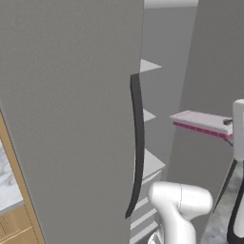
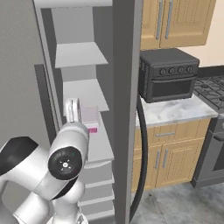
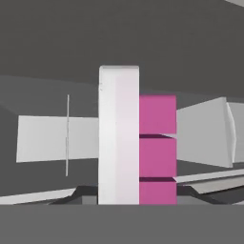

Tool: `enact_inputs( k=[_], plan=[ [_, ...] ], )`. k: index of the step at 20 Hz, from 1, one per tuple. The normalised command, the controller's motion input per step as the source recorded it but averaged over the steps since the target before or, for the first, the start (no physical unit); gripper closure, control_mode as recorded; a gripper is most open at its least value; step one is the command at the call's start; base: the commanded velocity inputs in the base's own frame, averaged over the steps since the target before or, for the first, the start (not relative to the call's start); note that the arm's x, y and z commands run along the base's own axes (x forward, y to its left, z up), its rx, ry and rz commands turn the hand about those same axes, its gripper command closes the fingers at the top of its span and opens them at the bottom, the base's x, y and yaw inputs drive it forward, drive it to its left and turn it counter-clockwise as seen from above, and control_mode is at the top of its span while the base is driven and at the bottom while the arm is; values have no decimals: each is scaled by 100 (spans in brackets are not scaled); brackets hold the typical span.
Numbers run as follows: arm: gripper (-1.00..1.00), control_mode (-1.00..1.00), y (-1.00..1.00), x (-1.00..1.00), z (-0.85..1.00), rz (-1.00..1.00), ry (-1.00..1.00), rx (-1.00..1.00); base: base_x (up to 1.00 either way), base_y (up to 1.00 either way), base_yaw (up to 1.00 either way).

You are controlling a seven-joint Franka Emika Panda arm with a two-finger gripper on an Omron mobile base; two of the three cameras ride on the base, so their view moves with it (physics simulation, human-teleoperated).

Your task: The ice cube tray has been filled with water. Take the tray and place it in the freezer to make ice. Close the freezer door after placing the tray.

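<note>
The ice cube tray (image 1: 198,120) hangs level in the air, pale lilac on top with a magenta rim. My gripper (image 1: 229,123) is shut on its right end. From the right base view the tray (image 2: 89,114) sits just above a grey shelf (image 2: 100,146) at the freezer (image 2: 78,52) opening, beside my white hand. The hand view looks along the tray (image 3: 119,138), with its magenta cells on the right. The freezer door (image 2: 127,87) stands open, edge-on, with its dark handle (image 2: 142,157) facing right. Its inner face (image 1: 209,66) rises behind the tray.
The other grey door (image 1: 71,119) is shut, and its dark handle (image 1: 137,143) borders the opening. Several shelves (image 1: 152,164) step down inside. A black toaster oven (image 2: 168,74) stands on the marble counter (image 2: 175,111) right of the open door, with a stove (image 2: 212,87) beyond it.
</note>
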Motion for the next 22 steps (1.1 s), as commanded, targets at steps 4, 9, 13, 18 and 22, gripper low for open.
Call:
enact_inputs(
  k=[4, 9, 13, 18, 22],
  plan=[
    [100, -100, 16, 8, 9, 0, -2, 0, 0, 0, 0],
    [100, -100, 10, 1, 28, 0, -15, 0, 0, 0, 0],
    [100, -100, 3, 0, 30, 0, -20, 0, 0, 0, 0],
    [100, -100, 0, 0, 43, 0, -3, 0, 0, 0, 0],
    [100, -100, 0, 1, 44, 0, 0, 0, 0, 0, 0]
  ],
)
